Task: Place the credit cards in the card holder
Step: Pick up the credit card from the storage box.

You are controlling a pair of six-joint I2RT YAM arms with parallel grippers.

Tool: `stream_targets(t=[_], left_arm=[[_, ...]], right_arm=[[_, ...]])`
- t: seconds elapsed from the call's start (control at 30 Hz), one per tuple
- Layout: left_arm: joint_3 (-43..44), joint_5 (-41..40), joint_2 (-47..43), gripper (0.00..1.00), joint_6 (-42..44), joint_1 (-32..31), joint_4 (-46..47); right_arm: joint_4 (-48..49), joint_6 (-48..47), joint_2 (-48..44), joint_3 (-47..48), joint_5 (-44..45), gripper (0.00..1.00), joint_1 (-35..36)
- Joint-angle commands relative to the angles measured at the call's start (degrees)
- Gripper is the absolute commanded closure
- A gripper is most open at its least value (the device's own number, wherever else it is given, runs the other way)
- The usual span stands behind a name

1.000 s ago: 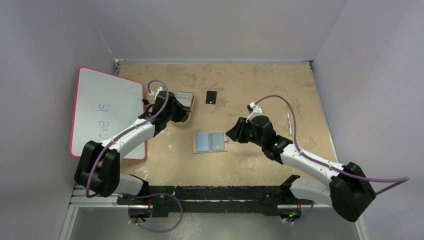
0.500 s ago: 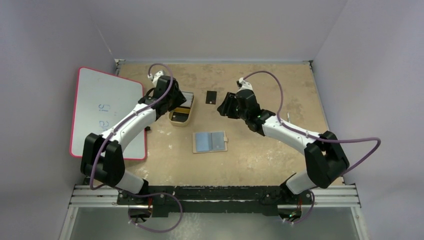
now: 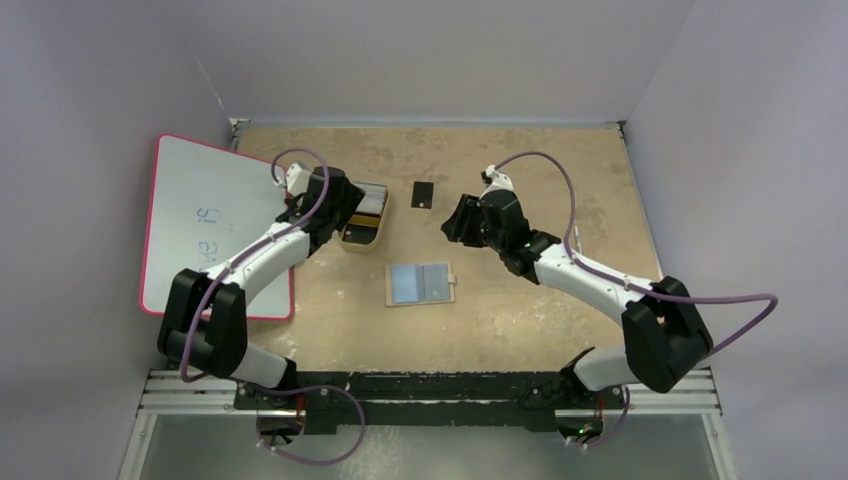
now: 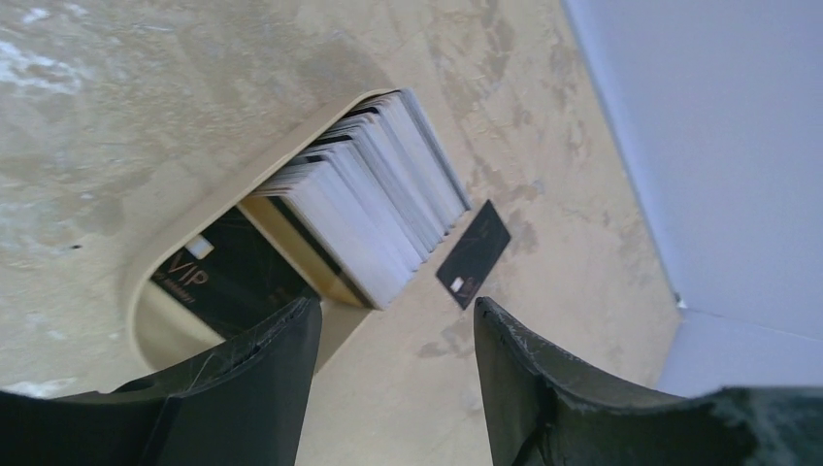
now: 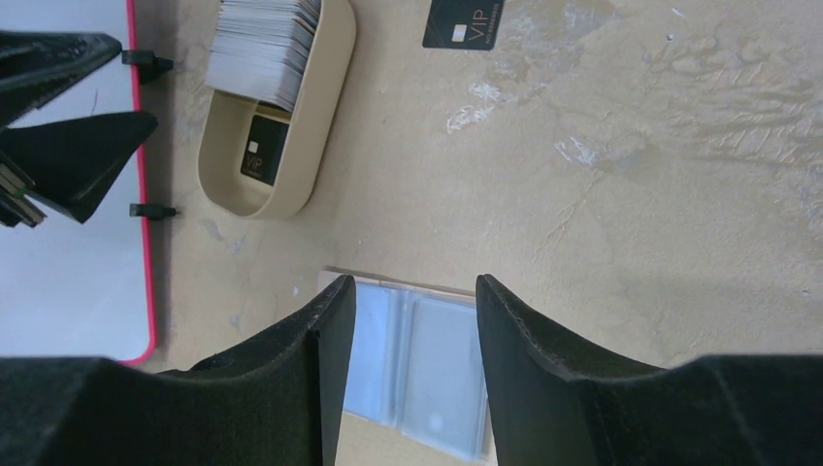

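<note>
The card holder (image 3: 420,284) lies open on the table, blue-grey pockets up, and shows below my right gripper (image 5: 415,291), which is open and empty. A stack of pale credit cards (image 4: 369,209) stands on edge in a beige tray (image 4: 160,325), with a black VIP card (image 4: 228,282) lying in the tray's free end. Another black card (image 3: 423,195) lies flat on the table beyond the tray. My left gripper (image 4: 396,316) hangs open just off the tray's near side, nothing between its fingers. In the top view the left gripper (image 3: 343,208) is at the tray (image 3: 352,243) and the right gripper (image 3: 453,220) is above the holder.
A pink-framed whiteboard (image 3: 205,225) lies at the left, under the left arm. A thin pen (image 3: 577,248) lies at the right. The back wall stands close behind the loose black card.
My left gripper opened partway and shifted a little, staying at the tray. My right arm swung up from beside the holder toward the loose black card, then eased back a little.
</note>
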Motion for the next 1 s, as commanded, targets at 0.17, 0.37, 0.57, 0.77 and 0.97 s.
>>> stream_targets(t=[0.17,0.37,0.57,0.77,0.97], left_arm=[[-2.5,0.6,3.3,0.42,-9.0,0.2,11.0],[-1.8,1.2,6.3,0.45,-9.7,0.2,11.2],[-1.9,1.1,9.2,0.49,-10.1,0.2,13.9],[-1.0,2.1,11.7,0.48,-10.4,0.2,15.4],[-0.7,1.5,13.2,0.50,-10.3,0.3,17.1]], right_arm=[[2.9,-0.9,-4.0,-1.9,0.9,0.49,-0.1],[2.5,-1.5,-4.1,-1.7,0.9,0.48,-0.1],[2.3,-1.5,-5.1,-2.3,0.5,0.48,-0.1],[1.7,-1.4,-7.0,-3.2,1.2,0.48,-0.2],[1.3,-1.4,-8.4,-3.2,1.5,0.48,-0.1]])
